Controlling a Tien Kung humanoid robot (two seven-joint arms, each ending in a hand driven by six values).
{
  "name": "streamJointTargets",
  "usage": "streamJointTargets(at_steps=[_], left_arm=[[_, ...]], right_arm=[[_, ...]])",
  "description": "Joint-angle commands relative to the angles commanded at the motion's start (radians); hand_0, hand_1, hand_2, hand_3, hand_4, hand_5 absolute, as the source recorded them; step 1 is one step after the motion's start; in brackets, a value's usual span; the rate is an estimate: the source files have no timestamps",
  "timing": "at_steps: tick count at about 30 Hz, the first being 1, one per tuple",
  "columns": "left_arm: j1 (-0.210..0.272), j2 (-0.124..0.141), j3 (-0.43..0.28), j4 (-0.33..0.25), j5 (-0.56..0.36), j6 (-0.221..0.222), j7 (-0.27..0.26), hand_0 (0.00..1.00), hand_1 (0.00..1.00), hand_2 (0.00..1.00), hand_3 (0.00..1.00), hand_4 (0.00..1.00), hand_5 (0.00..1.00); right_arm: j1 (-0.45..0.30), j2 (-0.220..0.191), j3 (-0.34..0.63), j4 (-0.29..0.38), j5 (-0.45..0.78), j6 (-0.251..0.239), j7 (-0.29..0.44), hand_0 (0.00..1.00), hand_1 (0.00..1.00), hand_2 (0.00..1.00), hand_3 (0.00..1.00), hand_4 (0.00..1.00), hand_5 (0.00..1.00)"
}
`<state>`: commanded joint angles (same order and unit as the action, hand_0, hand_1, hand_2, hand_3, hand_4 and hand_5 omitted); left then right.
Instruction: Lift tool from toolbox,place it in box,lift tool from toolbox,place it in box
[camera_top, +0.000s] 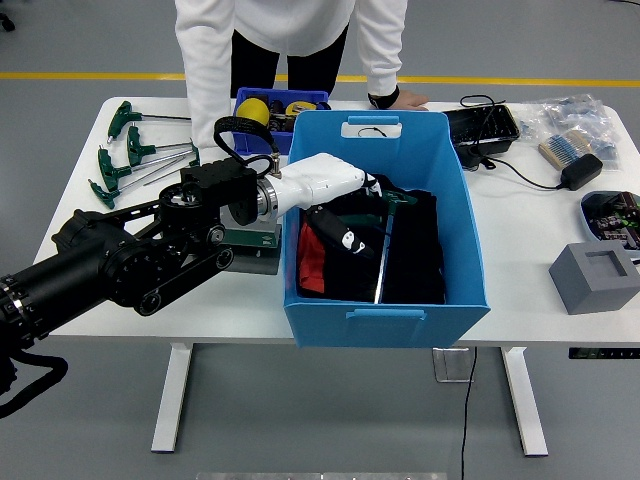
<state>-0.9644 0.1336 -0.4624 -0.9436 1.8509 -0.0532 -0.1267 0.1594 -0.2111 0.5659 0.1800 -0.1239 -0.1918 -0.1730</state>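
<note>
While only the head view is given, it shows the step clearly enough: the left hand (335, 200) reaches over the left wall of the blue box (385, 325) and sits low inside it, above the black cloth (410, 255) lining the bottom. Its fingers (340, 232) look spread and slack, gripping nothing. Just to their right a T-handle tool (385, 245) lies on the cloth, its green handle toward the far end and its steel shaft running to the near wall. A second tool lies there, partly hidden under the hand. On the worktop (520, 300) at far left, 4 more green-handled tools (125, 155) wait, well apart from the box. A person (290, 45) stands at the far side, 1 hand resting on the worktop's far edge. The right hand is out of view.

The placing step seems finished. Next, the hand would need to rise clear of the box wall, swing left to the waiting tools and close on 1 handle.
</note>
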Motion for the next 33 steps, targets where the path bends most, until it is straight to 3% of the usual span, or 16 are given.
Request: streamJointTargets(at_steps=[3, 4, 8, 9, 15, 16, 18, 21, 22, 24, 27, 28, 33], left_arm=[[0.006, 0.004, -0.019, 0.001, -0.005, 0.015, -0.010, 0.534, 0.665, 0.876, 0.851, 0.998, 0.664], [0.007, 0.006, -0.027, 0.000, -0.007, 0.021, -0.014, 0.671, 0.801, 0.998, 0.881, 0.998, 0.666], [0.015, 0.015, -0.067, -0.011, -0.014, 0.055, -0.030, 0.671, 0.801, 0.998, 0.881, 0.998, 0.666], [0.023, 0.021, -0.094, -0.020, -0.027, 0.080, -0.042, 0.747, 0.850, 0.998, 0.928, 0.998, 0.690], [0.082, 0.046, -0.232, -0.084, -0.130, 0.180, -0.087, 0.747, 0.850, 0.998, 0.928, 0.998, 0.690], [0.098, 0.051, -0.259, -0.102, -0.154, 0.194, -0.086, 0.594, 0.672, 0.816, 0.676, 0.926, 0.618], [0.135, 0.060, -0.334, -0.144, -0.205, 0.205, -0.088, 0.594, 0.672, 0.816, 0.676, 0.926, 0.618], [0.206, 0.070, -0.444, -0.216, -0.286, 0.198, -0.073, 0.594, 0.672, 0.816, 0.676, 0.926, 0.618], [0.234, 0.070, -0.480, -0.241, -0.321, 0.187, -0.058, 0.550, 0.620, 0.753, 0.659, 0.925, 0.634], [0.286, 0.070, -0.540, -0.281, -0.400, 0.155, -0.029, 0.550, 0.620, 0.753, 0.659, 0.925, 0.634], [0.353, 0.083, -0.595, -0.311, -0.523, 0.086, 0.012, 0.550, 0.620, 0.753, 0.659, 0.925, 0.634], [0.370, 0.088, -0.606, -0.319, -0.562, 0.078, 0.018, 0.560, 0.635, 0.756, 0.690, 0.940, 0.672], [0.480, 0.108, -0.681, -0.374, -0.776, 0.064, 0.040, 0.560, 0.635, 0.756, 0.690, 0.940, 0.672]], right_arm=[[-0.001, 0.001, -0.002, 0.000, 0.004, -0.001, 0.001, 0.676, 0.664, 0.728, 0.564, 0.791, 0.673], [-0.001, 0.002, -0.003, 0.000, 0.006, -0.001, 0.001, 0.676, 0.665, 0.728, 0.564, 0.789, 0.673], [-0.001, 0.003, -0.008, 0.000, 0.018, -0.002, 0.004, 0.676, 0.665, 0.728, 0.564, 0.789, 0.673], [-0.001, 0.003, -0.009, 0.000, 0.022, -0.002, 0.005, 0.676, 0.664, 0.728, 0.563, 0.789, 0.674], [-0.002, 0.004, -0.017, 0.000, 0.038, -0.001, 0.009, 0.676, 0.664, 0.728, 0.563, 0.789, 0.674], [-0.003, 0.004, -0.021, 0.000, 0.043, 0.000, 0.010, 0.676, 0.664, 0.727, 0.564, 0.790, 0.674], [-0.003, 0.005, -0.027, 0.000, 0.054, 0.000, 0.012, 0.676, 0.664, 0.727, 0.564, 0.790, 0.674], [-0.004, 0.005, -0.040, 0.000, 0.072, 0.001, 0.017, 0.676, 0.664, 0.727, 0.564, 0.790, 0.674], [-0.004, 0.005, -0.046, 0.000, 0.080, 0.001, 0.019, 0.676, 0.664, 0.727, 0.563, 0.789, 0.674], [-0.003, 0.006, -0.058, 0.000, 0.094, 0.002, 0.023, 0.676, 0.664, 0.727, 0.563, 0.789, 0.674], [-0.001, 0.008, -0.075, 0.000, 0.116, 0.000, 0.029, 0.676, 0.664, 0.727, 0.563, 0.789, 0.674], [-0.001, 0.009, -0.081, 0.000, 0.123, 0.000, 0.031, 0.672, 0.664, 0.728, 0.564, 0.787, 0.673], [-0.002, 0.010, -0.131, 0.000, 0.182, 0.001, 0.044, 0.672, 0.664, 0.728, 0.564, 0.787, 0.673]])
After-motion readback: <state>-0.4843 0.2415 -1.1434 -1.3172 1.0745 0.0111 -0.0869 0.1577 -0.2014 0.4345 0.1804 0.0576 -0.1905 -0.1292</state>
